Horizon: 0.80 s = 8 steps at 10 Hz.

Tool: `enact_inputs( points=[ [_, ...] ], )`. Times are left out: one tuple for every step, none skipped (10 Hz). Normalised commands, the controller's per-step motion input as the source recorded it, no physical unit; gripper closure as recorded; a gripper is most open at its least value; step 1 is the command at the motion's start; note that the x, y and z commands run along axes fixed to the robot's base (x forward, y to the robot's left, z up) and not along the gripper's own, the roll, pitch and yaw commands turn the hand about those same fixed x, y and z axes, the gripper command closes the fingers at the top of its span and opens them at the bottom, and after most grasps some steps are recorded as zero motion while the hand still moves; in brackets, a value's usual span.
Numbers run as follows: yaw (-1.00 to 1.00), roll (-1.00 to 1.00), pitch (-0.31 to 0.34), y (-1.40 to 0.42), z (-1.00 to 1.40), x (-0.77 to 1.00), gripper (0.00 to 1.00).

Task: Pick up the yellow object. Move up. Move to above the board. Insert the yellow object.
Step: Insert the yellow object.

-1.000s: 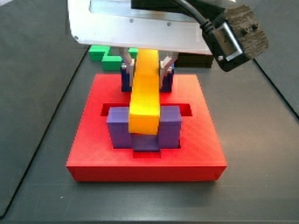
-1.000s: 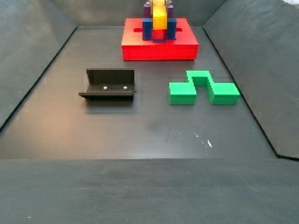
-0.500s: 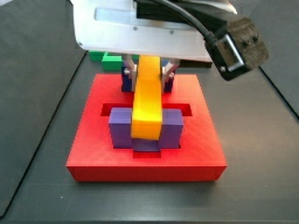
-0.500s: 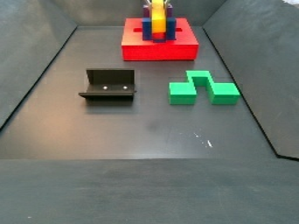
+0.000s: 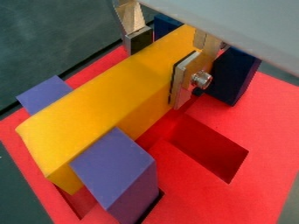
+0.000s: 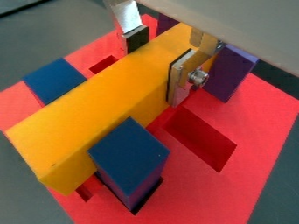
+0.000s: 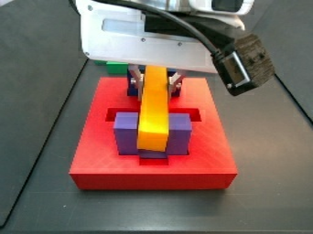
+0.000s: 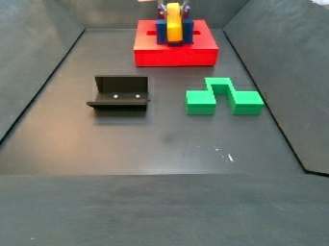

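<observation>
We've got the gripper (image 5: 163, 59) clamped on the middle of the yellow object (image 5: 111, 109), silver fingers (image 6: 184, 75) flat against both its sides. The bar sits low between the upright posts (image 7: 123, 131) on the board (image 7: 153, 170), near the top middle of a side view. Down on the floor, the green zigzag block (image 8: 221, 96) sits mid-right and the fixture (image 8: 119, 94) mid-left, both well apart from the board (image 8: 176, 54). No readable writing anywhere.

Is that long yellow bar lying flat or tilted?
Lying flat. The long yellow bar lies about level between the posts of the flat red board, its middle clamped in the gripper.
</observation>
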Motion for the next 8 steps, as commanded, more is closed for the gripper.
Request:
enact_inputs(
  points=[
    [0.12, 0.17, 0.000, -0.09, -0.20, 0.00, 1.00],
    [0.11, 0.17, 0.000, -0.07, -0.20, 0.00, 1.00],
    [0.11, 0.17, 0.000, -0.05, -0.22, 0.00, 1.00],
    [0.10, 0.15, 0.000, -0.05, -0.21, 0.00, 1.00],
    [0.03, 0.07, 0.000, -0.07, -0.17, 0.00, 1.00],
    [0.00, 0.04, -0.004, -0.06, -0.15, 0.00, 1.00],
    [0.00, 0.02, -0.014, -0.09, -0.15, 0.00, 1.00],
    [0.00, 0.02, -0.011, -0.13, -0.10, 0.00, 1.00]
  ],
)
